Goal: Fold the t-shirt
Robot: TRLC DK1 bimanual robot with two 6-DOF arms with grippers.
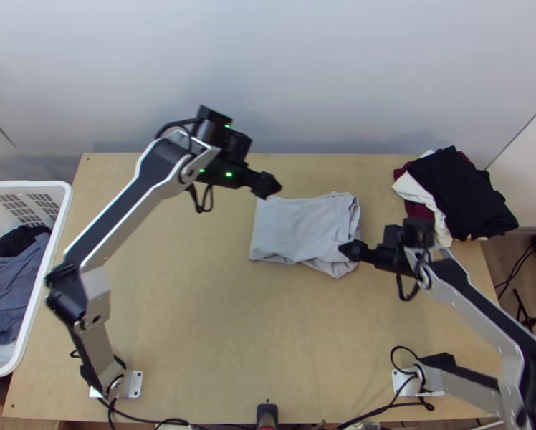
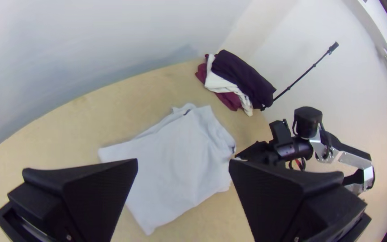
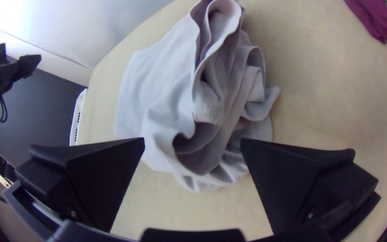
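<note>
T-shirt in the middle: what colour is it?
Pale grey; the t-shirt shows best in the top view.

Along its far edge, the light wooden table (image 1: 196,322) is backed by a pale wall (image 1: 304,64), soft shadows (image 1: 393,142) being cast low across it; on the right, brownish floor (image 1: 499,252) is crossed by dark cables (image 1: 514,271).

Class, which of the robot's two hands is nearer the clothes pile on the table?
The right hand, over the pale shirt; the left hand is farther from the pile.
</note>
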